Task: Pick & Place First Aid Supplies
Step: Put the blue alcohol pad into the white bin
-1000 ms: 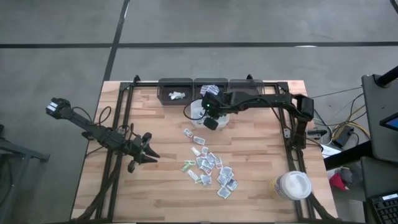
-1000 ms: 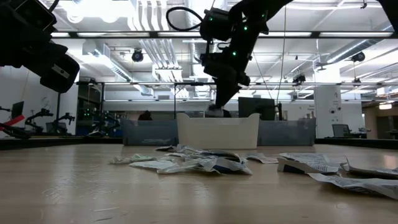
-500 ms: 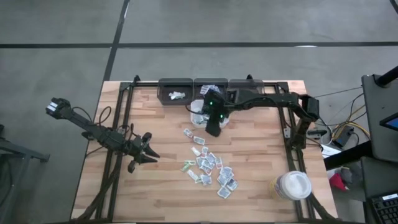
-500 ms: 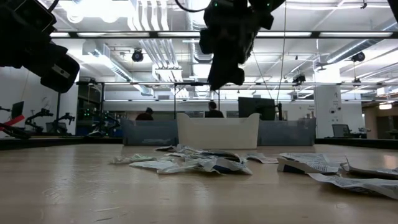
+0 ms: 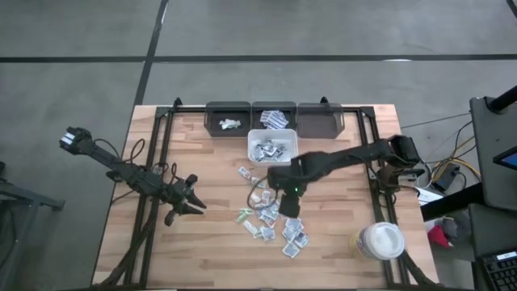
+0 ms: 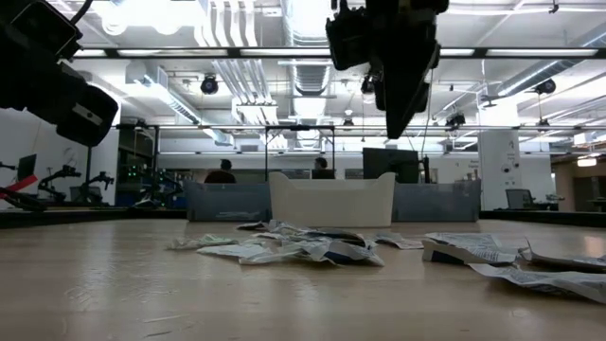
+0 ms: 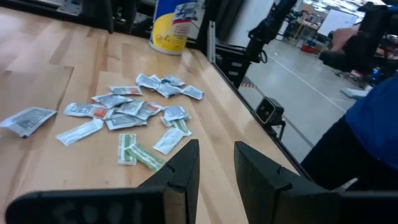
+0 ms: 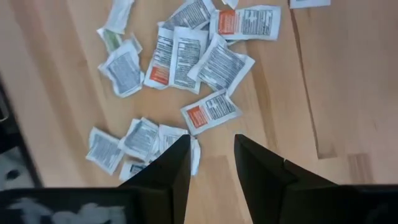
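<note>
The task is judged to be partly done. A number of sachets are seen lying in the white bin [image 5: 272,146] at the upper centre of the high view, and a few more are seen in 2 of the 3 dark trays [image 5: 229,118] along the table's far edge. Most of the first aid sachets [image 5: 271,214] are still scattered on the bare wood in the lower centre of that view, well apart from the bin, so most of the sorting is judged to remain.

The right gripper [image 5: 291,204] is held over the loose pile, near the middle of the high view. In the right wrist view its 2 fingers [image 8: 163,170] are seen apart, with nothing between them, above a sachet with an orange patch [image 8: 211,112]. The left gripper [image 5: 192,204] waits at the centre left of the high view, away from the pile; its fingers [image 7: 183,171] are seen slightly apart and empty in the left wrist view.

Compared with the picture from 1 second ago, the right arm has been moved from above the white bin, at the upper centre, down to the pile in the lower centre. In the low view it has shifted from the centre toward the upper right. The left arm has not been moved, and the scattered sachets appear undisturbed.
</note>
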Controlling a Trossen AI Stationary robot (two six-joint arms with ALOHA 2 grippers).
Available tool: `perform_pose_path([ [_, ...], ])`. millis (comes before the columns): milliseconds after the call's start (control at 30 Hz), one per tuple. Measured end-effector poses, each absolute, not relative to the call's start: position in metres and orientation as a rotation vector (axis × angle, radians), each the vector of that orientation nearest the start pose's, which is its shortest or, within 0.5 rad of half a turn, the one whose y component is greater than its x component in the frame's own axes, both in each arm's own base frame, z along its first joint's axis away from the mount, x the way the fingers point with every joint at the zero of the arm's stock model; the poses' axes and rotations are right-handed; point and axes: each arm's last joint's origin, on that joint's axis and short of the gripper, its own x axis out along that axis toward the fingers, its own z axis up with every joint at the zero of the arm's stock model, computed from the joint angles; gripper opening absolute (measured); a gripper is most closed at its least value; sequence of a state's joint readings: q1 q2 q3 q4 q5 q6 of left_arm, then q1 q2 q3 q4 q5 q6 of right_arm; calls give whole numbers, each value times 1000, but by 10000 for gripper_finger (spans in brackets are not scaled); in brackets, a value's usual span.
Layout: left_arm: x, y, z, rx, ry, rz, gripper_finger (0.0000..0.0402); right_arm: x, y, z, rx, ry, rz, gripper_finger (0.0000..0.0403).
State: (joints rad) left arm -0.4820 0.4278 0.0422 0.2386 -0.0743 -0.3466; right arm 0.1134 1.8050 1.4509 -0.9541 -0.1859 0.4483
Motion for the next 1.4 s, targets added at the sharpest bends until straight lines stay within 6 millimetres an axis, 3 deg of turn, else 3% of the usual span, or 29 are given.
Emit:
perform_pose_path([
  [233,111,-57,162,-298,219,-424,94,347,74,237,460,1377,-133,118],
  [567,110,-60,163,-310,230,-517,94,329,94,215,504,1475,-216,120],
  [1033,110,-60,166,-326,198,-521,94,325,103,183,543,1429,-208,178],
  [1400,110,-60,167,-330,192,-520,94,316,103,163,543,1440,-214,175],
])
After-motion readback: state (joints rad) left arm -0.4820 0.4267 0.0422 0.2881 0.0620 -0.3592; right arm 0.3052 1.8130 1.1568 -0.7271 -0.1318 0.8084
